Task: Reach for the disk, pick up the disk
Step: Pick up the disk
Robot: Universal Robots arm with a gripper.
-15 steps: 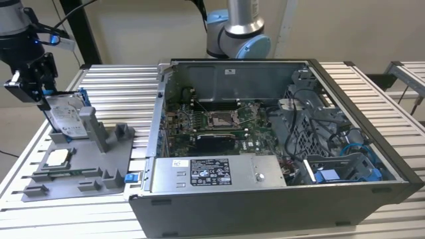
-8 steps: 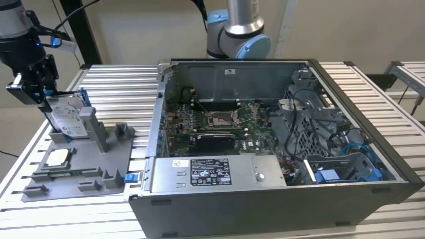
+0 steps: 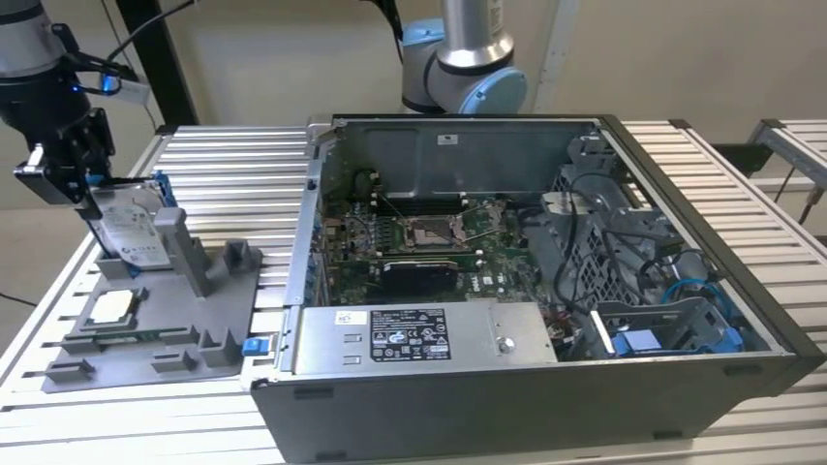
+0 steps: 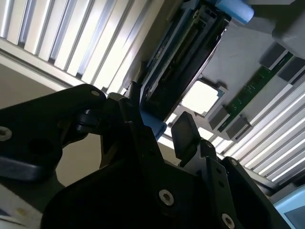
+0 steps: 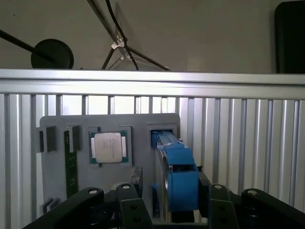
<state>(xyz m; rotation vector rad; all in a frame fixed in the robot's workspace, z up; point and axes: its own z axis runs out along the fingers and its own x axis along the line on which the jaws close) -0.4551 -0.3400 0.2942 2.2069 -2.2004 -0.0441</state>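
Note:
The disk (image 3: 130, 232) stands on edge in a slot of the grey fixture (image 3: 142, 334), white label showing, with its blue side frame (image 5: 180, 179) on top. My gripper (image 3: 91, 199) hangs directly over the disk's upper end. In the first wrist view the gripper (image 5: 172, 193) is open, one black finger (image 5: 132, 210) on each side of the blue frame with a gap on the left side only. The second wrist view shows the same straddle: the gripper (image 4: 159, 117) is around the dark disk edge (image 4: 181, 62).
A square silver CPU chip (image 3: 110, 305) and a green memory strip (image 5: 71, 164) lie in the fixture beside the disk. An open computer case (image 3: 517, 291) fills the exterior view's right. The slatted metal table (image 3: 232, 155) runs under everything, with a second arm's base (image 3: 466, 68) behind the case.

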